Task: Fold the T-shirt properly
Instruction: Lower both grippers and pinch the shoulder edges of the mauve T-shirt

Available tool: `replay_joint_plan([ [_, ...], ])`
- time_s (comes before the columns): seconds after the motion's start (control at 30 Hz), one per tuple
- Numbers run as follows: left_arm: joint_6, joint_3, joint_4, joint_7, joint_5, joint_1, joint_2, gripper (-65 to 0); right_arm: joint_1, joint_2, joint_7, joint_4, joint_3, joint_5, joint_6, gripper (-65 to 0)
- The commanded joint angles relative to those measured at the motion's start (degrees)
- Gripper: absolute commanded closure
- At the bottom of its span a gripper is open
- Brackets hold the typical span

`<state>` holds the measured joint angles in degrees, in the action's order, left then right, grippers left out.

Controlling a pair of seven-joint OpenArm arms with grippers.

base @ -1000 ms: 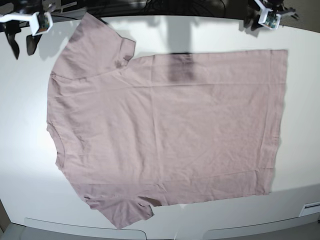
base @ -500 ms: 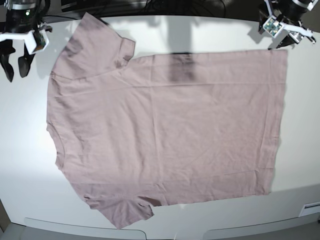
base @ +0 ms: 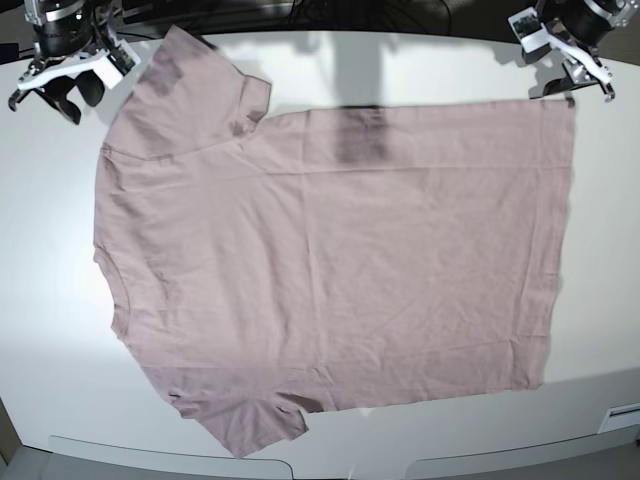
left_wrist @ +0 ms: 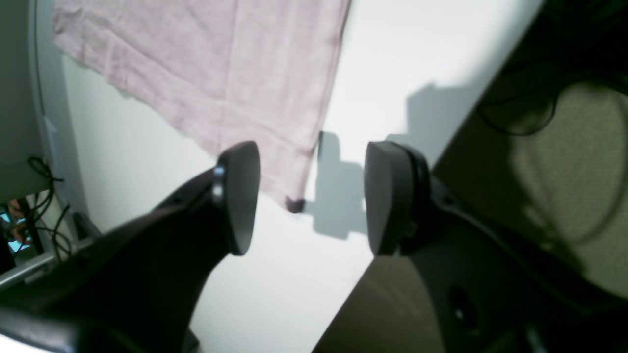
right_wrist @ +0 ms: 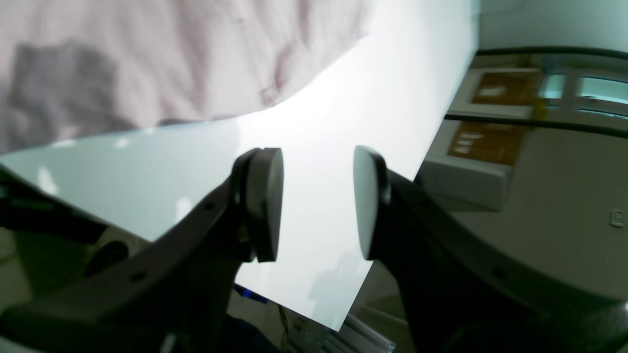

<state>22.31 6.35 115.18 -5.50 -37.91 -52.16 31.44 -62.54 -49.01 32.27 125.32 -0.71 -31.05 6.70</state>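
The mauve-pink T-shirt [base: 330, 250] lies flat on the white table [base: 50, 300], neck to the left, hem to the right. My left gripper [base: 588, 88] is open and empty, hovering over the hem's far right corner. In the left wrist view the open gripper [left_wrist: 311, 196] straddles that corner of the T-shirt [left_wrist: 221, 73]. My right gripper [base: 55, 98] is open and empty at the far left, just left of the far sleeve. In the right wrist view the open gripper [right_wrist: 316, 203] is over bare table, with the T-shirt [right_wrist: 171, 49] beyond it.
The table's far edge runs just behind both grippers, with dark cables beyond it [base: 300, 12]. A grey rail [base: 170, 455] lines the front edge. A small white box [base: 620, 415] sits at the front right corner.
The left gripper moved down and right to the hem's far corner. The right gripper moved down and right toward the far sleeve and turned. The T-shirt has not moved.
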Motion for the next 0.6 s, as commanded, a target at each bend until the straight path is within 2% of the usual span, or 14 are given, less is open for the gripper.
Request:
replay_joint_plan([
  [0.0,-1.97,-0.17,-0.57,0.44,-0.24,0.70,0.66,-32.0,-0.35,-0.28,-0.33,0.94,-0.39,-0.28,0.79,-24.1],
  [0.13,-3.93,-3.28,-8.09,0.44,-0.28,5.84,0.66,-31.9,-0.35,-0.02,-0.31,0.96,-0.39,-0.20,1.07,-24.1],
  [0.27,-10.03,-7.76,-14.88,0.17,-6.73,9.79,0.66,-31.4,-0.33,-0.02,-0.33,0.96,-0.39,-0.24,2.56,-24.1],
  [0.43,-10.54,-12.11,-20.35,0.00,-7.08,13.35,0.63,-31.3,-0.33,-0.02,-0.33,1.70,-0.39,-0.26,3.67,-24.1],
  [0.57,-14.05,-14.43,-24.09,-1.64,-7.13,16.20,0.66,-30.0,-0.33,-0.04,-0.28,3.15,-0.39,-0.24,3.65,-24.2],
])
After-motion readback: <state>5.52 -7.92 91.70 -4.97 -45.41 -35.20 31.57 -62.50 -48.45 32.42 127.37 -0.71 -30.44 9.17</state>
